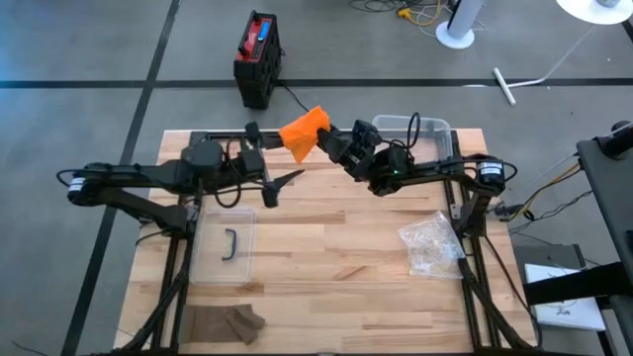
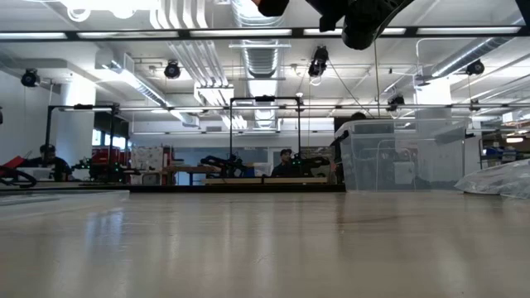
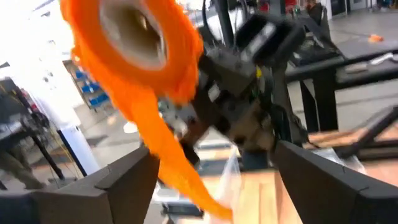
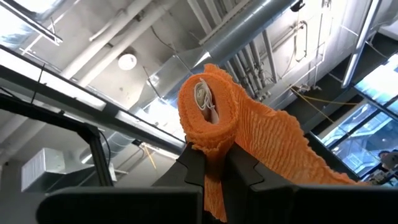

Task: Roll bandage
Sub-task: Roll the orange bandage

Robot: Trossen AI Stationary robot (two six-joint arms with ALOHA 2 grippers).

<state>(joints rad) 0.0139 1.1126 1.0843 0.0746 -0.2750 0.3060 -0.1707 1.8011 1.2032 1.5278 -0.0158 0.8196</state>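
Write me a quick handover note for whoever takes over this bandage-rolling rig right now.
Right gripper: shut on the orange bandage roll, held up above the far middle of the table.
Left gripper: open, empty, facing the roll from close by, not touching it.
Bandage: partly rolled; a loose tail hangs from the roll.
Elsewhere: clear bin at the far right, clear lid near the left, plastic bag on the right, brown cloth at the near left.
Done: roll is started and lifted.
Left: wind in the hanging tail, probably with the left gripper regrasping, then set the roll down.
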